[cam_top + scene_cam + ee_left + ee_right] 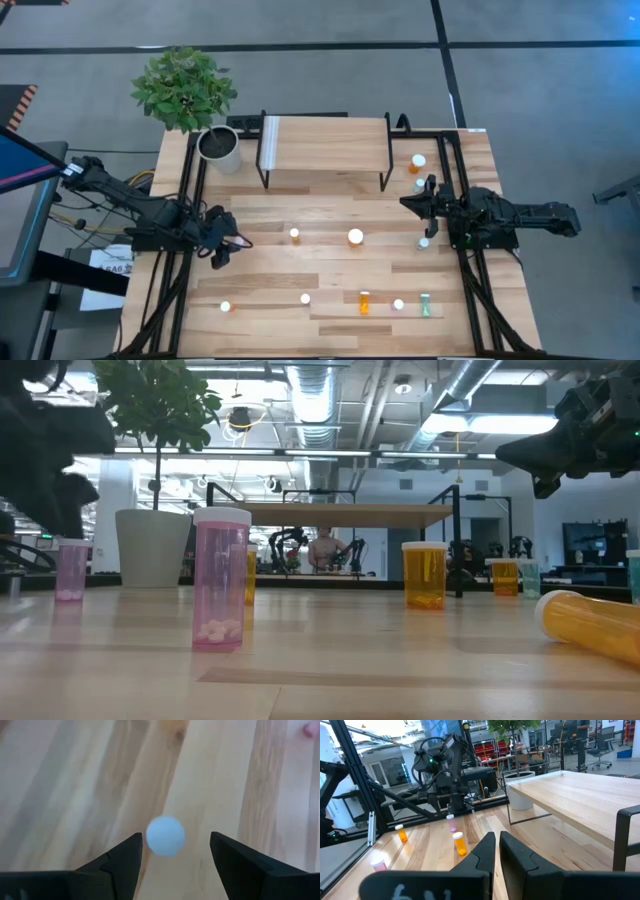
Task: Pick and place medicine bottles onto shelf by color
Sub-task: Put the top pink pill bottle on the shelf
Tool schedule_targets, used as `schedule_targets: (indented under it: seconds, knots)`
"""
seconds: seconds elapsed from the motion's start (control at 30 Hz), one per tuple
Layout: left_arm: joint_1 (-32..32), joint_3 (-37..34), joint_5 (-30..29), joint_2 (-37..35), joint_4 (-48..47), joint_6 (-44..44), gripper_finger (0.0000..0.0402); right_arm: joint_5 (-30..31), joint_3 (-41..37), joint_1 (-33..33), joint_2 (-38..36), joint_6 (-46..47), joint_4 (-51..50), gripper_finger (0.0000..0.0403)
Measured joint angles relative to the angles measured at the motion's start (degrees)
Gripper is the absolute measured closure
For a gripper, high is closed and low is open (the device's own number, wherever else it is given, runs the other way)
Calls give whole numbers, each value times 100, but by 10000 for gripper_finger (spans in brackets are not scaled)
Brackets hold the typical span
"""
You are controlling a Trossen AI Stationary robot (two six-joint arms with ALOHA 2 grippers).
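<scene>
My left gripper (176, 836) is open and slants down over a pink medicine bottle (451, 822) that stands upright at the table's left. The bottle's white cap (165, 836) shows between the two fingers with a gap on each side. My right gripper (408, 203) is shut, level and holds nothing at the table's right. Other medicine bottles stand or lie on the table: a small orange one (294, 235), a larger one with a wide white cap (355, 237), and an orange one lying on its side (364, 301). The shelf (325, 145) stands at the far middle with nothing on top.
A potted plant (220, 148) stands left of the shelf. More bottles sit near the right arm (417, 161) and along the near edge: (225, 307), (305, 298), pink (398, 305), green (425, 305). Bare wood lies between the shelf and the middle bottles.
</scene>
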Motion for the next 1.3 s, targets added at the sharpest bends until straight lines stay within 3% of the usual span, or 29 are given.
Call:
schedule_targets:
  seconds: [0.4,1.03,1.2,1.3]
  knots:
    - [0,-104,-495,0,-5,85,193,-1,1,0,2,0,0,351]
    - [3,-83,-460,0,379,162,302,-2,2,-2,2,0,-2,351]
    - [104,283,-719,0,398,389,305,-1,0,-1,1,0,0,351]
    - [281,668,-1182,0,411,744,299,0,2,-2,0,-2,0,351]
